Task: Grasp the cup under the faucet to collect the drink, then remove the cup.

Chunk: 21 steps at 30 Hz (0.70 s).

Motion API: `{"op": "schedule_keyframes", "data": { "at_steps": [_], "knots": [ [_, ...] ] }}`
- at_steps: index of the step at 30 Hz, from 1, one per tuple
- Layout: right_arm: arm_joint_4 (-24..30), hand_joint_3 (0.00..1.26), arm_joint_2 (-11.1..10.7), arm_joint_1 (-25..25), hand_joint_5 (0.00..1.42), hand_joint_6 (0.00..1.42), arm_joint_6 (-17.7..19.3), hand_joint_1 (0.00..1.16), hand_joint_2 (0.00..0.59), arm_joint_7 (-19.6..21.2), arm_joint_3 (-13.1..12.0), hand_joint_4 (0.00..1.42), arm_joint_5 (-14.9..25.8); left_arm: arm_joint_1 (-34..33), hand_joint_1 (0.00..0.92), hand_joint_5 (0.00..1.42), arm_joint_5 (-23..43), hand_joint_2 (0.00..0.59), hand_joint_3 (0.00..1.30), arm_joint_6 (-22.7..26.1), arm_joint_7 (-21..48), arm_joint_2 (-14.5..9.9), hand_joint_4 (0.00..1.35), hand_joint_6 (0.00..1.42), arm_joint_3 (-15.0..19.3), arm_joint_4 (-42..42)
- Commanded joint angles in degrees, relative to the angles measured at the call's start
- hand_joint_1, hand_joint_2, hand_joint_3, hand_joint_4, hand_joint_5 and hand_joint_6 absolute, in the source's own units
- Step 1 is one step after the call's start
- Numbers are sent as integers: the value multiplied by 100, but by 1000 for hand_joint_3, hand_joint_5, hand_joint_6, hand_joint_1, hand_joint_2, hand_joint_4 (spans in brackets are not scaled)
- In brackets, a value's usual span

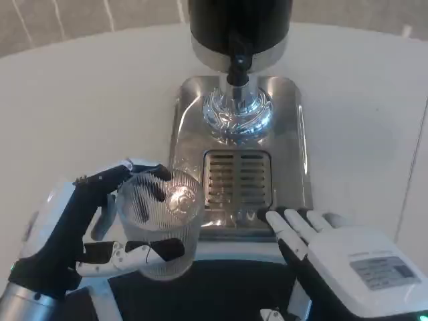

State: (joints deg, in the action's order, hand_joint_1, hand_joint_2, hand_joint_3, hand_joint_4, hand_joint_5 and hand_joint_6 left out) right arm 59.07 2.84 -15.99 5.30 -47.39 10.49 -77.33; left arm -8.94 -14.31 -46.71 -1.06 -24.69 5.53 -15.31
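My left hand (80, 231) grips a clear ribbed cup (159, 221) at the lower left, fingers and thumb wrapped around its sides. The cup stands upright, left of the drip grate (237, 180) and well short of the black faucet (239, 67). The faucet hangs from the black dispenser (239, 23) above a shiny round base (237, 114) on the steel tray (294, 147). My right hand (334, 257) lies at the lower right with fingers stretched toward the tray's front edge, holding nothing.
White table (87, 107) spreads to the left and right of the steel tray. A dark surface (214, 294) lies along the bottom edge between my two hands.
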Motion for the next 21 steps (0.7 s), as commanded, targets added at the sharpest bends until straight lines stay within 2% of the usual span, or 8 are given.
{"op": "schedule_keyframes", "data": {
  "at_steps": [1,13,21],
  "knots": [
    [93,0,82,-79,0,0,86,312,519,45,-15,0,-1,-213,554,1374,-118,18,997,50,-138,57,1179,1424,20,-186],
    [93,0,144,-122,0,0,182,308,519,39,-306,0,105,-1242,557,1374,-655,17,997,37,-742,260,1179,1424,-125,-1337],
    [93,0,203,-176,0,0,259,307,519,-95,-617,0,206,-2168,557,1374,-1025,17,997,-109,-1398,322,1179,1424,-443,-2687]
  ]
}}
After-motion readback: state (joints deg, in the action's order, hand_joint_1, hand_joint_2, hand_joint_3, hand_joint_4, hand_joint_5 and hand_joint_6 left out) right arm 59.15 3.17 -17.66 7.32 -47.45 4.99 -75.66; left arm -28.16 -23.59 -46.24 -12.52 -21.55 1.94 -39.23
